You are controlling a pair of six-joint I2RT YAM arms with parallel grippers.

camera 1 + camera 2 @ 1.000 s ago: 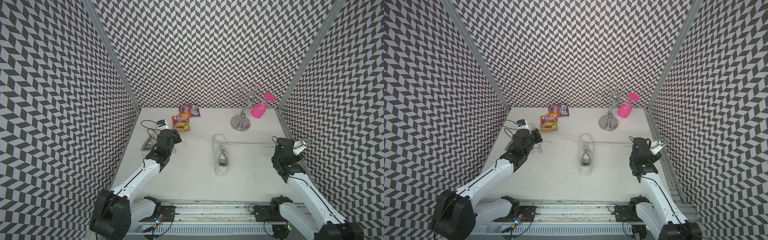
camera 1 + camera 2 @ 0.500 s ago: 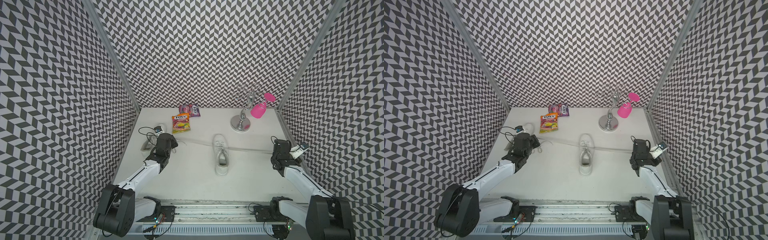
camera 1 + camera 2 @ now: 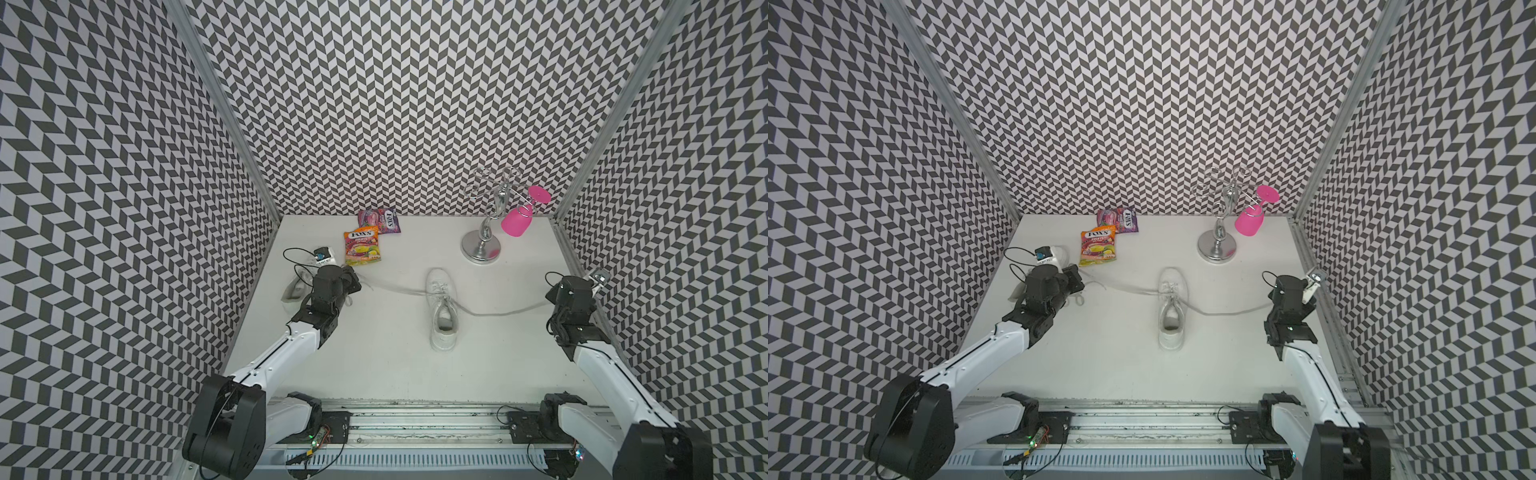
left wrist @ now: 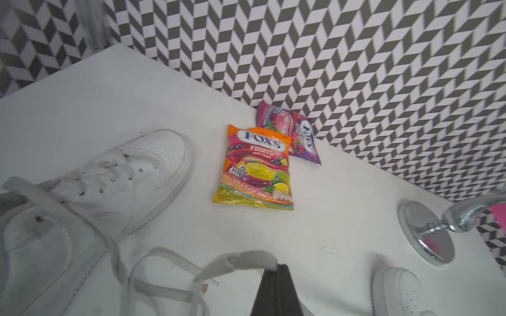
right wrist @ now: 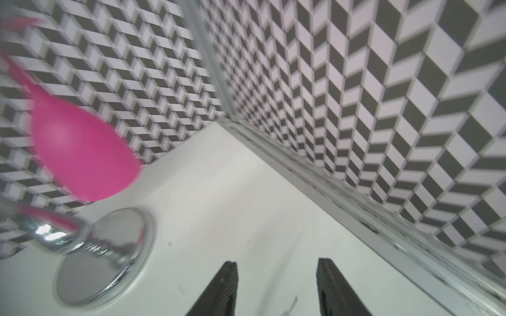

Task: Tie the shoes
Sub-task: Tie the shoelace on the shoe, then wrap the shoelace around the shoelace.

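Observation:
One white shoe (image 3: 442, 309) (image 3: 1172, 309) lies mid-table, toe toward the back wall. Its left lace (image 3: 390, 287) runs to my left gripper (image 3: 353, 282) (image 4: 278, 266), which is shut on the lace's end. Its right lace (image 3: 498, 311) lies slack on the table, ending beside my right gripper (image 3: 559, 293). In the right wrist view that gripper (image 5: 276, 262) stands open, with only a blurred lace tip (image 5: 290, 303) between its fingers. The second white shoe (image 3: 293, 286) (image 4: 95, 191) sits by the left wall, partly hidden under my left wrist, its own laces loose.
Two candy bags, orange (image 3: 361, 248) and purple (image 3: 379, 221), lie at the back left. A chrome stand (image 3: 480, 249) with a pink cup (image 3: 516, 221) hanging on it is at the back right. Patterned walls close three sides, and a metal rail (image 3: 573, 266) runs along the right edge.
My right gripper has opened and let go of the right lace, which has sagged from taut onto the table. The left gripper stays shut on its lace.

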